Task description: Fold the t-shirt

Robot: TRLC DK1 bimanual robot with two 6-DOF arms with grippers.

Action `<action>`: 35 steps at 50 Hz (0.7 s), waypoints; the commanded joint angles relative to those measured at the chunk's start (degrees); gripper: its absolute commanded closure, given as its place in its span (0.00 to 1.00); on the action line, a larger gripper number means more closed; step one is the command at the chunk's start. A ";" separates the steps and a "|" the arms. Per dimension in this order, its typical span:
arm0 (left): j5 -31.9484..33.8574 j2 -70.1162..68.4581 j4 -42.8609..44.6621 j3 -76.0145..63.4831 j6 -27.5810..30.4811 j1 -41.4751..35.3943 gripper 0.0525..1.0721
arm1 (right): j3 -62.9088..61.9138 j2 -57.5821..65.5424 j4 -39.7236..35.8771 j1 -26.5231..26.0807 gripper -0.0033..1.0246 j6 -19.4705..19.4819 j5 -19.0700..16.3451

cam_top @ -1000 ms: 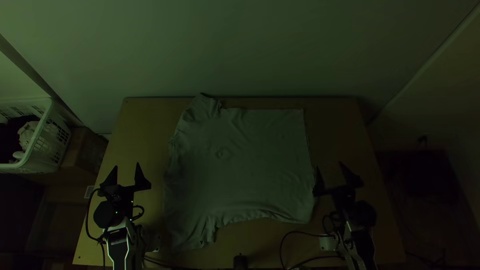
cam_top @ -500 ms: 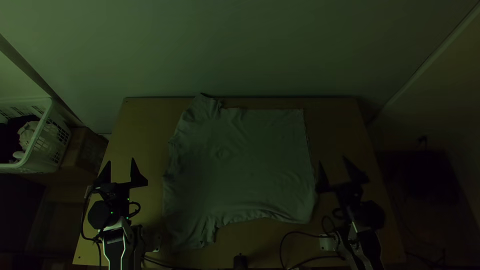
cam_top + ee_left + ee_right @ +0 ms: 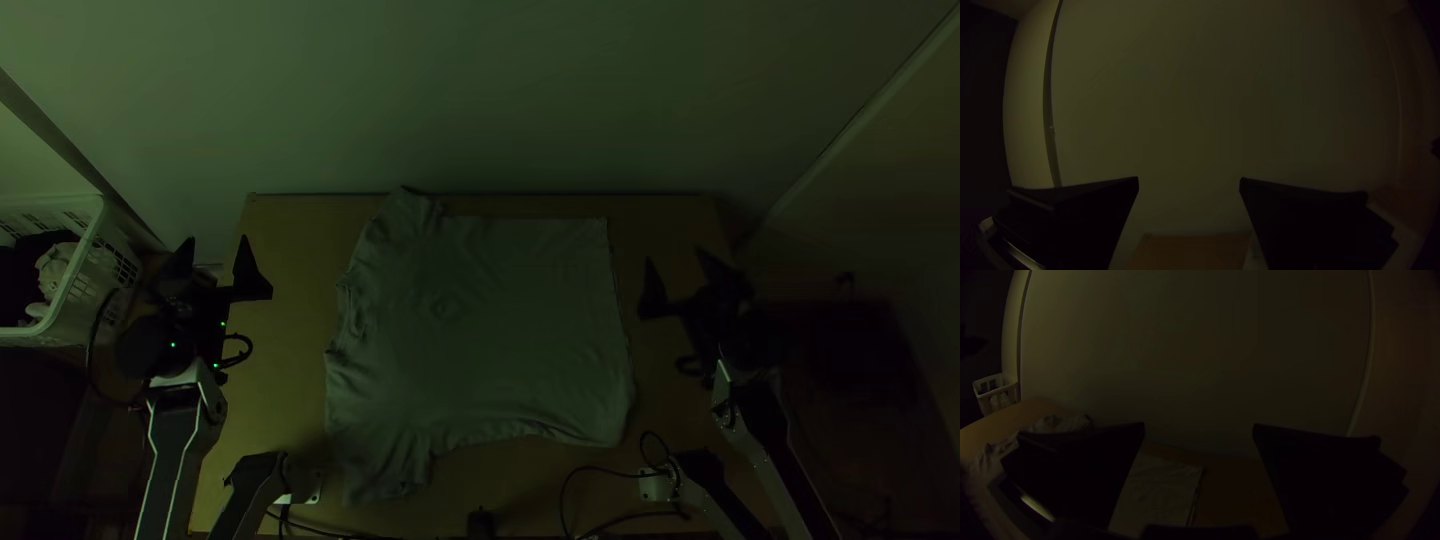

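Note:
A grey t-shirt (image 3: 490, 330) lies spread on the table, its sleeve side toward the left and its hem toward the right, with small wrinkles. My left gripper (image 3: 213, 252) is over the table's left edge, apart from the shirt, its fingers open around nothing. Off the shirt's right side my right gripper (image 3: 678, 270) is also open and holds nothing. In the left wrist view, the left gripper (image 3: 1189, 182) faces the wall. The right wrist view has the right gripper (image 3: 1199, 427) with its fingers wide apart and part of the t-shirt (image 3: 1160, 490) beyond them.
A white basket (image 3: 85, 285) with cloth in it stands left of the table (image 3: 680, 225). Behind the table's far edge rises a pale wall (image 3: 480, 100). Cables (image 3: 600, 467) and a small black object (image 3: 481, 522) lie by the near edge.
Both arms have extended up the picture. The left gripper has also shifted left and the right one slightly right. Both stay open, and the shirt lies as before.

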 commanded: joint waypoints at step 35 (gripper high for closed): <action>-7.76 35.38 -9.29 37.02 3.43 -14.77 0.05 | 41.37 39.18 -12.00 -3.27 0.04 7.90 0.41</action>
